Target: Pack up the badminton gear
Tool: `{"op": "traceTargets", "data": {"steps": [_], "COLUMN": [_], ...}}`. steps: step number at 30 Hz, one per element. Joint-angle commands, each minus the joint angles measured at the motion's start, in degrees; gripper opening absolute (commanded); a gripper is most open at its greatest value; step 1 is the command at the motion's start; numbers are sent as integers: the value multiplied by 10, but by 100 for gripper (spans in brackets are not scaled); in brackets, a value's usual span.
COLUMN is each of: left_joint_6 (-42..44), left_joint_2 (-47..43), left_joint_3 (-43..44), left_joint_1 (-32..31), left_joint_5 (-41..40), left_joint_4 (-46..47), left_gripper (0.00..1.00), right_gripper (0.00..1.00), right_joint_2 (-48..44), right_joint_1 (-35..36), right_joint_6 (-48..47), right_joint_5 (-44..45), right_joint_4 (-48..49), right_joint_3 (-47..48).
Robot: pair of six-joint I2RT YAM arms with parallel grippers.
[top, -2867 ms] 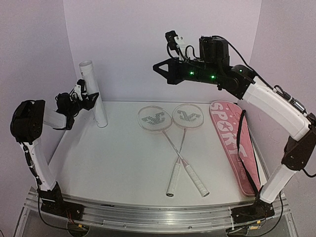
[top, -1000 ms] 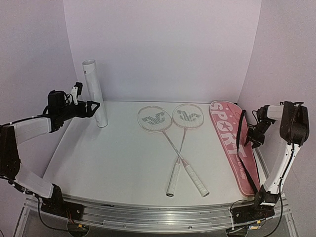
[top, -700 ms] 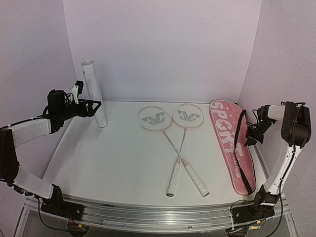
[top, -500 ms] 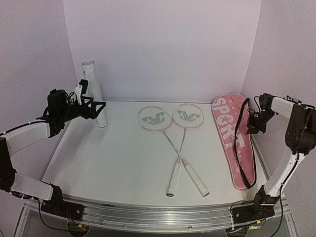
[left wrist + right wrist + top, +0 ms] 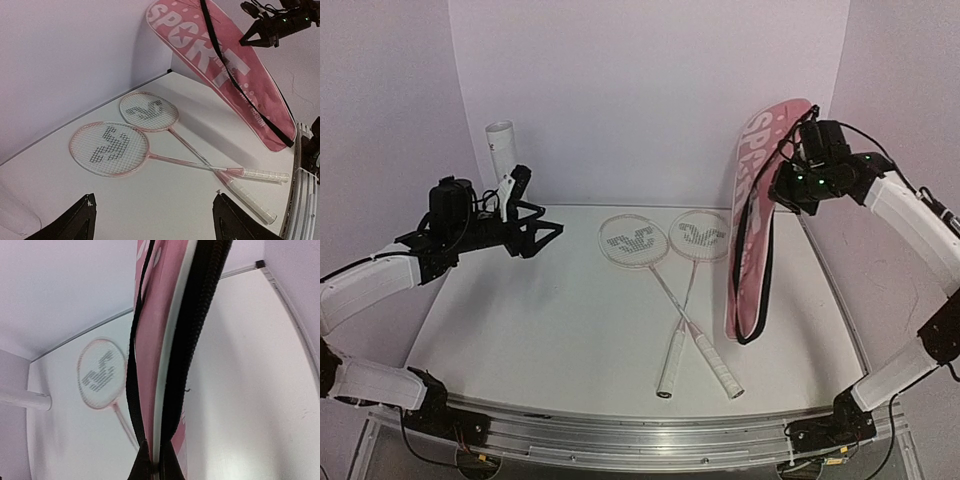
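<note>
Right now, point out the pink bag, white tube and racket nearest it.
pink bag point(image 5: 745, 225): top external view, its pink face.
white tube point(image 5: 501, 150): top external view, upper wall.
racket nearest the tube point(image 5: 633, 241): top external view, strings.

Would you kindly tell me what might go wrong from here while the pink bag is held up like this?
1. The right gripper pinches the pink bag only at its zipper edge, so the long bag might slip or swing.
2. Its lower end hangs near the rackets; a swing might knock them.
3. The open left gripper hovers beside the upright white tube and might tip it.
</note>
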Motion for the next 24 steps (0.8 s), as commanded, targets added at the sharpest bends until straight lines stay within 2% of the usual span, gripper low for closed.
{"op": "traceTargets", "data": {"steps": [1,5,10,15,18,24], "left_joint_6": [8,22,21,97,143,186], "left_joint_2": [20,44,75,115,146,199], "left_joint_3": [73,103,122,123,113,103], "left_joint_1": [-43,-91,-136,-192,-199,-200], "left_joint_5": [8,-2,-1,-70,-115,-145], "left_joint_4": [-44,-79,-104,-116,-108,-85], "left_gripper": [83,89,96,100,100,99], "right_gripper": [0,0,0,0,0,0], "right_joint_2": [23,85,192,268,291,315], "right_joint_1": [127,226,303,323,332,338], "right_joint_6": [127,222,271,348,377,394], "right_joint_5": [101,130,158,131,125,90], "right_joint_4": [98,206,238,261,269,271], "right_joint_3": [35,21,88,132,146,158]}}
